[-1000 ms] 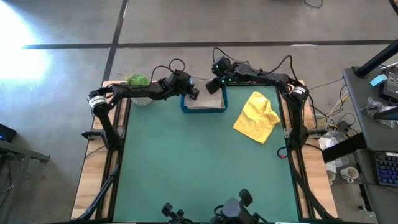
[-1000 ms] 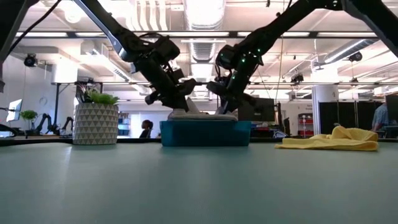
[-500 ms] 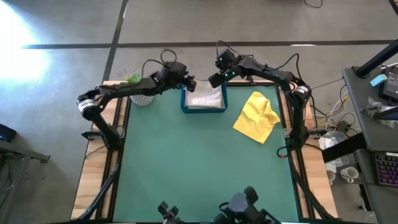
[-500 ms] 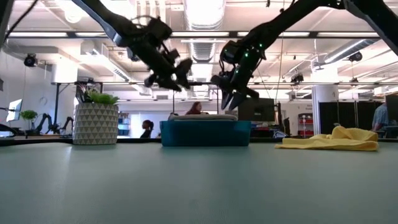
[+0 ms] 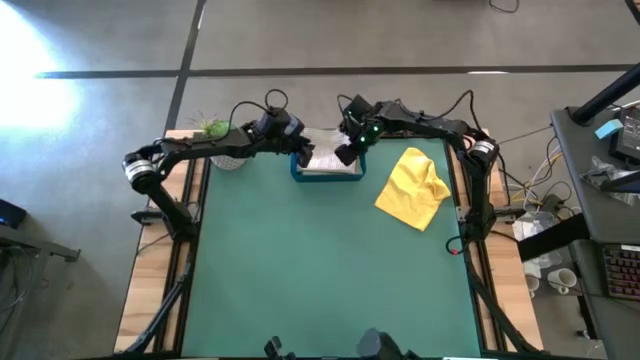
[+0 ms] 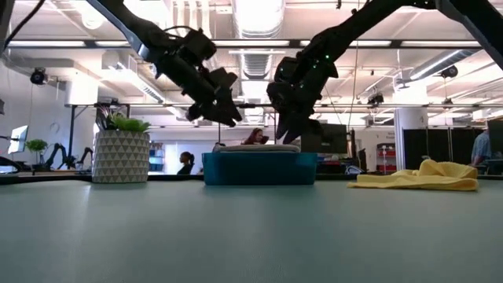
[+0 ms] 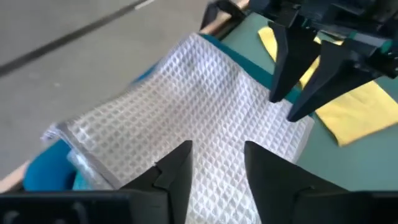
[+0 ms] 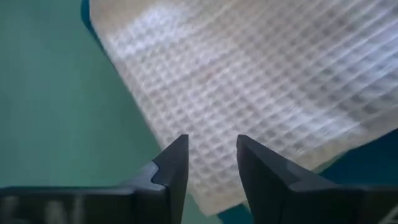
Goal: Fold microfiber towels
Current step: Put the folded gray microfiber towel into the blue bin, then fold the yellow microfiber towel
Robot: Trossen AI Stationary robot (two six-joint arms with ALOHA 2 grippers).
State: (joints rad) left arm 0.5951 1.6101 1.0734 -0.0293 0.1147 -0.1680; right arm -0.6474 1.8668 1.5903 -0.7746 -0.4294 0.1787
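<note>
Two robot arms hover over a blue tray (image 5: pixel 326 176) at the far edge of a green table (image 5: pixel 320 280). The left gripper (image 7: pixel 214 165) and right gripper (image 8: pixel 211 158) both hang just above a folded light grey towel (image 7: pixel 205 118), fingers parted and holding nothing. The risk — either gripper dipping again could snag the waffle-weave cloth and pull the fold open, or nudge the tray. The tray holds only this grey towel, lying flat and slightly over the rim. A yellow towel (image 5: pixel 413 187) lies crumpled on the table nearby, not yet folded.
</note>
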